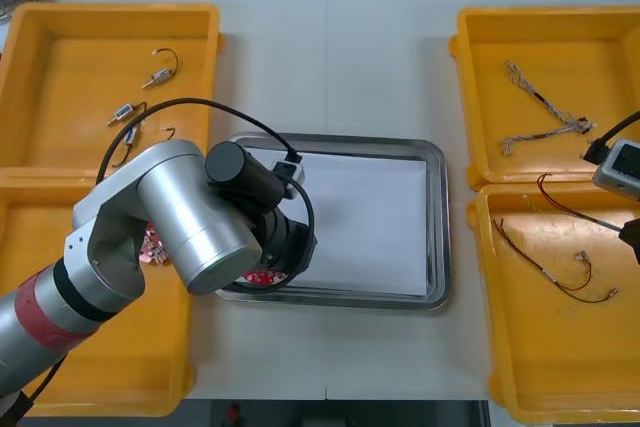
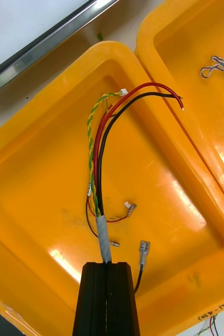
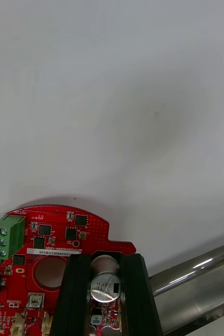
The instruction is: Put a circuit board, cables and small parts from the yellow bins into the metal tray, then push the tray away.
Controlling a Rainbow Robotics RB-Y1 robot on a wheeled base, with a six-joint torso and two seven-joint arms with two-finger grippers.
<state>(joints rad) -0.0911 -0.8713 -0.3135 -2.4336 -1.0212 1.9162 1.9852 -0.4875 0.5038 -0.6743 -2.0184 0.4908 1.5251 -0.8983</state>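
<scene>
Light table (image 1: 340, 57), metal tray (image 1: 438, 217) at centre between yellow bins (image 1: 560, 387). Round red circuit board (image 3: 54, 247) is pinched in the left jaws at a silver can-shaped component, over the tray's white inside by its near left corner; cannot tell if it touches. Left arm (image 1: 190, 217) covers that corner. Right jaws are clamped on the taped end of a red, black and yellow-green cable bundle (image 2: 98, 152) over the near right bin (image 2: 33, 184). Far left bin (image 1: 60, 77) holds small metal parts (image 1: 158, 76).
</scene>
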